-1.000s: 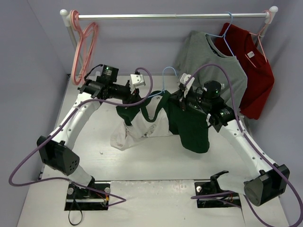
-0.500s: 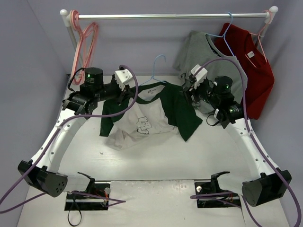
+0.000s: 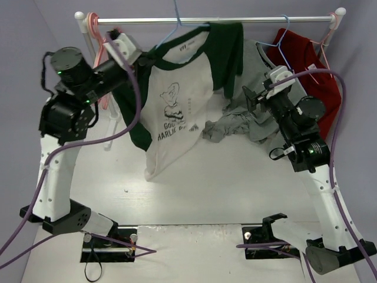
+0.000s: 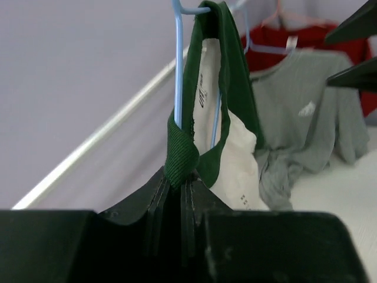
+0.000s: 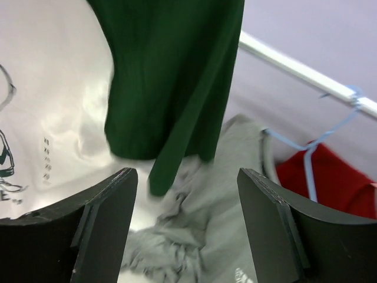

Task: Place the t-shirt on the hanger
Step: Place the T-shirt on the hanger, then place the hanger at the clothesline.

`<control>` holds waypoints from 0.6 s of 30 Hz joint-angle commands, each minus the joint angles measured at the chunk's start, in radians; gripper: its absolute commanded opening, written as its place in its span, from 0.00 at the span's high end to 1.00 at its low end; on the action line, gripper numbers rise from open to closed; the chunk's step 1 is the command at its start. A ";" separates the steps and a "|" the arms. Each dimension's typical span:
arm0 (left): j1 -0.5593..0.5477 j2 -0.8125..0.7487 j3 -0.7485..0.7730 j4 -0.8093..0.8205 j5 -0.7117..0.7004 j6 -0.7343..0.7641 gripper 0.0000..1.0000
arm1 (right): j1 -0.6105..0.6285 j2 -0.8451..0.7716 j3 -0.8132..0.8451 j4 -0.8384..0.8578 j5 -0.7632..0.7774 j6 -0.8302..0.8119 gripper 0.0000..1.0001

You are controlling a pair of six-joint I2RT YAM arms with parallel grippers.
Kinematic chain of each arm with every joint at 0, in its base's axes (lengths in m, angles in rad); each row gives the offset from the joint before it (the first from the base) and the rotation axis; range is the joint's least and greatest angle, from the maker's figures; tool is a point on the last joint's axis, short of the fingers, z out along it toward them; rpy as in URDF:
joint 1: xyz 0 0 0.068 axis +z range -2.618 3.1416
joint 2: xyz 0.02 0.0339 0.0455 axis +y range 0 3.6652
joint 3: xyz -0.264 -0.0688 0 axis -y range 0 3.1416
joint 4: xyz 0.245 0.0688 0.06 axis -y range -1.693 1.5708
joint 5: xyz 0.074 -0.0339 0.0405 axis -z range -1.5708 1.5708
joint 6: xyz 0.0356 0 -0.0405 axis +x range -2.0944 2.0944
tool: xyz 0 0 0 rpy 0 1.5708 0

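The t-shirt (image 3: pixel 177 88), off-white with dark green sleeves and a cartoon print, hangs on the light-blue hanger (image 3: pixel 168 36). The hanger's hook reaches up at the rail; I cannot tell whether it rests on it. My left gripper (image 3: pixel 143 57) is raised at the shirt's left shoulder. In the left wrist view that gripper (image 4: pixel 177 186) is shut on the green collar (image 4: pixel 181 156), beside the hanger wire (image 4: pixel 178 76). My right gripper (image 3: pixel 250 97) stands open, right of the shirt. Nothing lies between its fingers (image 5: pixel 187 200), and the green sleeve (image 5: pixel 171 76) dangles ahead.
The metal rail (image 3: pixel 265 19) spans the back. Pink hangers (image 3: pixel 103 47) hang at its left end. A grey t-shirt (image 3: pixel 232 124) sags in a bunch behind the right gripper, and a red t-shirt (image 3: pixel 318 88) hangs at the far right.
The left arm has lifted the hanger and t-shirt from well above the table up to the rail. The right gripper opened, let go of the shirt and drew back to the right.
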 commanded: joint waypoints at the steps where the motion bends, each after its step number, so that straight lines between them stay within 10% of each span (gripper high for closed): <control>1: -0.010 -0.066 0.101 0.107 0.114 -0.056 1.00 | -0.003 -0.022 -0.008 0.167 0.096 0.023 0.30; 7: -0.009 -0.132 -0.059 0.127 0.329 -0.144 1.00 | -0.003 -0.024 -0.053 0.180 0.113 0.041 0.29; 13: -0.035 0.004 0.028 -0.080 -0.392 -0.092 1.00 | -0.003 -0.010 -0.053 0.145 0.092 0.077 0.29; 18: -0.047 0.029 0.042 0.003 -0.649 -0.136 1.00 | -0.003 -0.013 -0.053 0.117 0.075 0.097 0.29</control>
